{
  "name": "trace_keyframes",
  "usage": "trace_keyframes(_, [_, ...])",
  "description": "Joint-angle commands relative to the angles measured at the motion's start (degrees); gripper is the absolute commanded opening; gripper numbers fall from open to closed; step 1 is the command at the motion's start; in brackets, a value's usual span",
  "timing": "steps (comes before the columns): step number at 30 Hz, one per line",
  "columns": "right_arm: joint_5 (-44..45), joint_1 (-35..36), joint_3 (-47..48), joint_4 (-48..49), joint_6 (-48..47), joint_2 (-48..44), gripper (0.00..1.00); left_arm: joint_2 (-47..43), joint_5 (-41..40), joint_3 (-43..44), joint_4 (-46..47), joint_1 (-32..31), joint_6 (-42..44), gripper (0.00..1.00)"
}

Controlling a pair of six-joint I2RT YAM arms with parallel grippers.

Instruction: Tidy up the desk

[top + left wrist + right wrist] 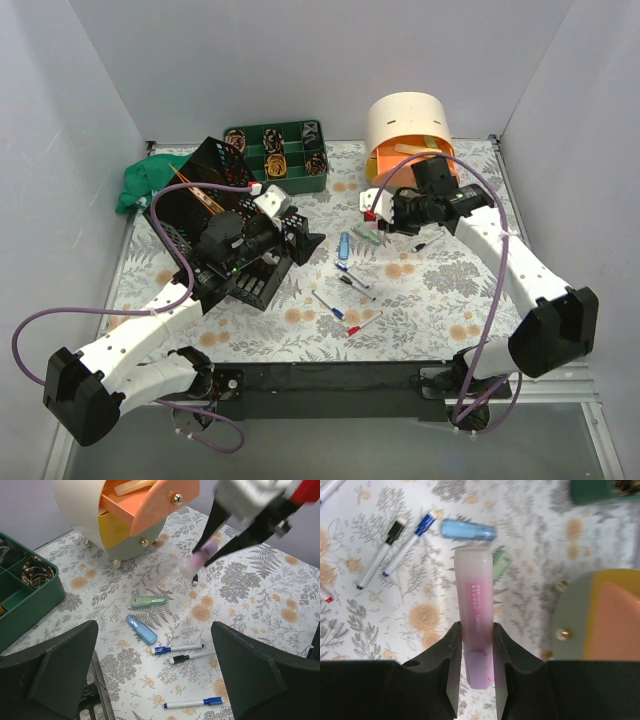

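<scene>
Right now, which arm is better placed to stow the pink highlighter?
Right. The right gripper is shut on the pink highlighter near the open orange drawer; the left gripper hangs open by the black rack.

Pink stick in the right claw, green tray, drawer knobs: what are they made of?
Pink stick: frosted translucent plastic, probably; light passes through its tip. Green tray: smooth matte walls, likely moulded plastic, maybe painted wood. Drawer knobs: glossy gold with a highlight, metal or plated plastic.
</scene>
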Motion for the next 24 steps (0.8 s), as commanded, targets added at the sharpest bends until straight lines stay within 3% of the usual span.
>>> trace_keyframes(1, [1.96, 0.25, 9.06, 0.04, 4.95, -5.17, 0.08, -0.59, -0.01, 1.21, -0.01, -0.25, 0.70, 0.98])
trace_keyframes(7, [7.95, -3.17, 19.01, 2.50, 7.07, -3.87, 0.09, -0.58, -0.18, 1.21, -0.10, -0.17, 0.88, 0.98])
trace_keyframes(12, [6.82, -7.83, 26.48, 3.47, 7.77, 0.00, 0.10, -1.02, -0.45, 1.21, -0.19, -0.17, 1.06, 0.98])
trace_keyframes(24, [3.38, -14.52, 30.98, 4.70, 7.69, 8.79, 0.15, -1.02, -0.36, 1.30, -0.45, -0.25, 1.41, 0.98])
